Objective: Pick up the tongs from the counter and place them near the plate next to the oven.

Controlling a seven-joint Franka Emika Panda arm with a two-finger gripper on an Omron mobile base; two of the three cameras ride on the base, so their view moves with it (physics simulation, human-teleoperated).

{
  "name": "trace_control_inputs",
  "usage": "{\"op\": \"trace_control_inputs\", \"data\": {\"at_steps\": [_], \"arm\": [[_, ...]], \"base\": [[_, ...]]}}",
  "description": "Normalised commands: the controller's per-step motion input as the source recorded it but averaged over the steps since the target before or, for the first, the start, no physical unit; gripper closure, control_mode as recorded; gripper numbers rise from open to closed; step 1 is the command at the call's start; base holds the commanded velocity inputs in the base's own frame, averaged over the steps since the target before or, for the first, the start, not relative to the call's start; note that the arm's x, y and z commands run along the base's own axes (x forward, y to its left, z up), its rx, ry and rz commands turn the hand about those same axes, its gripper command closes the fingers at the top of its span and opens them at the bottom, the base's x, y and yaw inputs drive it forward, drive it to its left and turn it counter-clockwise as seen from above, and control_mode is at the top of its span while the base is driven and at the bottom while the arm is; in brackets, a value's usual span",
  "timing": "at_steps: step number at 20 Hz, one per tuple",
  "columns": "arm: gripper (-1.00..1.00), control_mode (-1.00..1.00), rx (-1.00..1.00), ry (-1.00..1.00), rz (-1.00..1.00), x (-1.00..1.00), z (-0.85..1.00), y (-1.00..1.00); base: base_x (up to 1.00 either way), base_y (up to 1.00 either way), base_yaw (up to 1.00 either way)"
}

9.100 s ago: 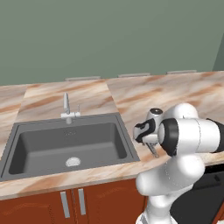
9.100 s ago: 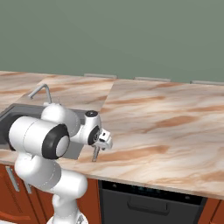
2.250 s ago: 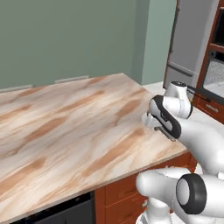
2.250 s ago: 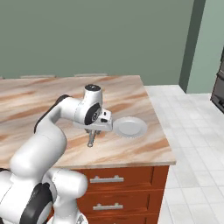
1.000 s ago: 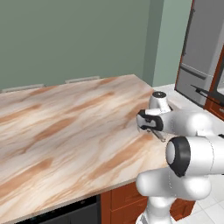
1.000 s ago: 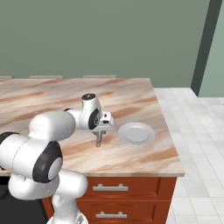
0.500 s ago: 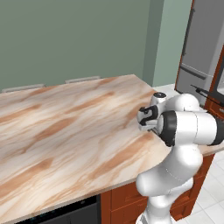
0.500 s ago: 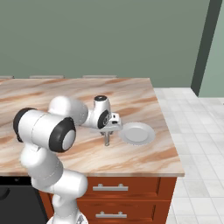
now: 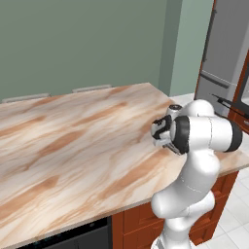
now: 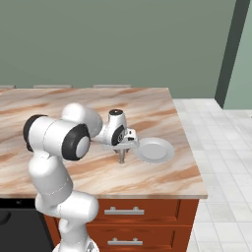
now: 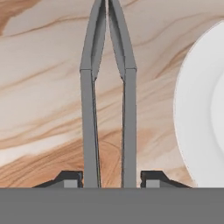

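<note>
Just beside a white plate [image 11: 205, 109], dark grey tongs [image 11: 108, 87] hang in the gripper above the glossy marble-look counter [image 9: 73, 146], which sits over reddish-brown cabinets [image 10: 147, 216] before a green wall [image 10: 123, 39]. Low over them, the gripper [image 11: 111, 179] straddles both arms; its fingertips [image 11: 70, 178] pinch them.

Even, soft rendered light; no hard shadows (faint sheen on counter [image 9: 73, 146]); all views sharp, undistorted.
</note>
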Motion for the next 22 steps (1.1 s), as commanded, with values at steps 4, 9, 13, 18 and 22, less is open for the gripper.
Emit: {"op": "trace_control_inputs", "data": {"at_steps": [4,9,13,18,22], "arm": [[-1.0,-1.0,0.0,0.0,0.0,0.03,0.21,-0.03],[-1.0,-1.0,0.02,0.0,0.01,-0.06,0.48,-0.01],[-1.0,-1.0,0.03,0.0,-0.02,-0.46,0.47,0.0],[-1.0,-1.0,0.0,-0.02,-0.03,-0.62,0.3,0.01],[-1.0,-1.0,0.0,-0.03,-0.05,-0.67,0.22,0.09]], "base": [[0.0,0.0,0.0],[0.0,0.0,0.0],[0.0,0.0,0.0],[0.0,0.0,0.0],[0.0,0.0,0.0]]}}
